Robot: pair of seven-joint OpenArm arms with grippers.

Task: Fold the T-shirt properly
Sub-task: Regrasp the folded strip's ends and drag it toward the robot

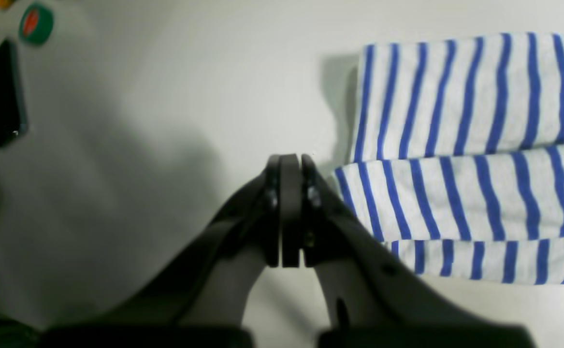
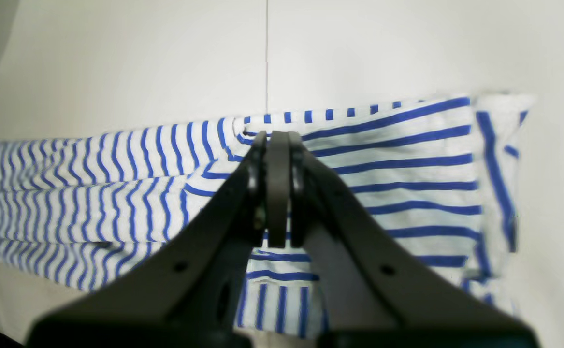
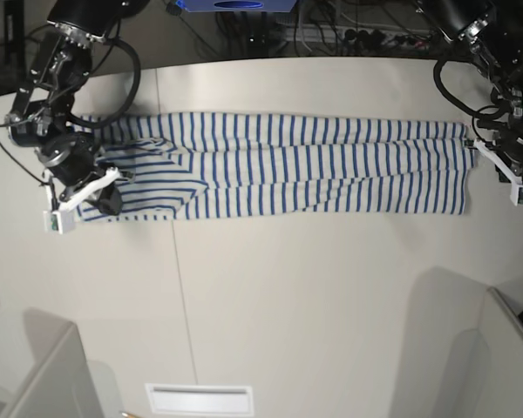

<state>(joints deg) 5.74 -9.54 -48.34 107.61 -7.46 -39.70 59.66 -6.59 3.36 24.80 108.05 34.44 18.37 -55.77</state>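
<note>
The T-shirt (image 3: 288, 165), white with thin blue stripes, lies folded lengthwise into a long flat band across the far half of the table (image 3: 288, 305). At its left end in the base view, my right gripper (image 3: 106, 198) hovers over the folded sleeve area. Its fingertips (image 2: 278, 137) are pressed together over the striped cloth (image 2: 407, 183), and no cloth shows between them. My left gripper (image 3: 483, 155) sits at the band's other end. Its jaws (image 1: 290, 162) are shut on nothing, just off the shirt's edge (image 1: 455, 145) above bare table.
A thin seam (image 3: 173, 287) runs across the tabletop. A white slotted plate (image 3: 199, 399) lies at the front edge, with grey panels (image 3: 44, 374) at both front corners. Cables (image 3: 331, 35) crowd the back. A white housing with a red-green button (image 1: 35, 21) stands beside the left gripper.
</note>
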